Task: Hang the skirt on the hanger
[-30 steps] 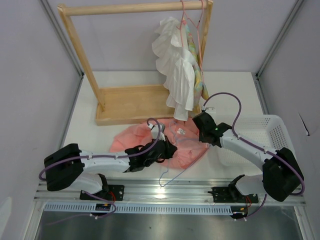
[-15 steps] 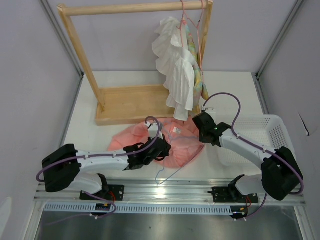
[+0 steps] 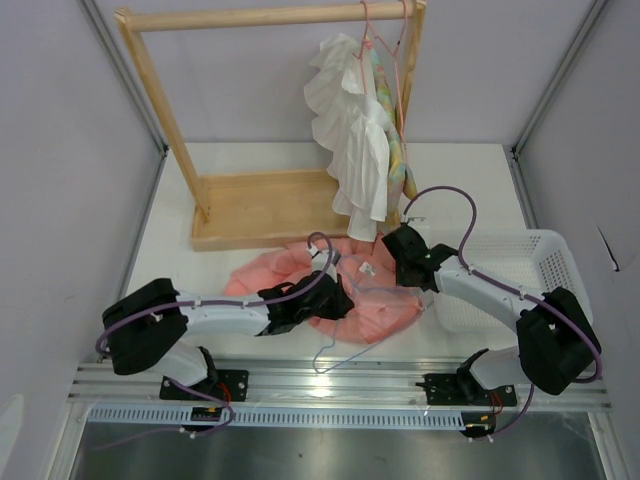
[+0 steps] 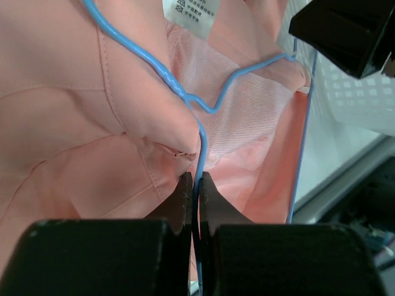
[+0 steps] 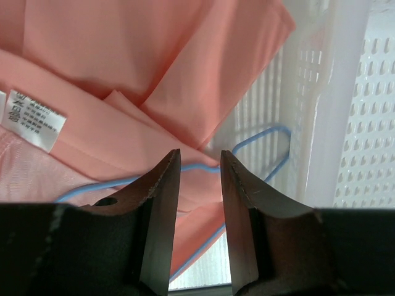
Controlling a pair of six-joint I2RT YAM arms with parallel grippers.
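Note:
The salmon-pink skirt [image 3: 270, 275] lies crumpled on the table in front of the rack, its white label [image 5: 34, 120] showing. The light-blue wire hanger [image 4: 185, 95] lies on and partly in the skirt, and one end [image 3: 328, 357] sticks out towards the near edge. My left gripper [image 4: 197, 179] is shut on the hanger's wire just below the twisted neck, over the skirt [image 4: 74, 123]. My right gripper [image 5: 199, 157] hovers open above the skirt's [image 5: 123, 61] right edge. One end loop of the hanger [image 5: 265, 132] shows beyond its jaws, and nothing is held between them.
A white perforated basket [image 3: 520, 270] stands at the right, right next to the skirt's edge. A wooden rack [image 3: 260, 210] at the back carries a white ruffled garment [image 3: 350, 140], a pastel one behind it and pink-red hangers [image 3: 385, 40].
My right gripper, shut a second ago, has opened and let go. The left arm has shifted slightly with the hanger, and the skirt has spread a little to the right.

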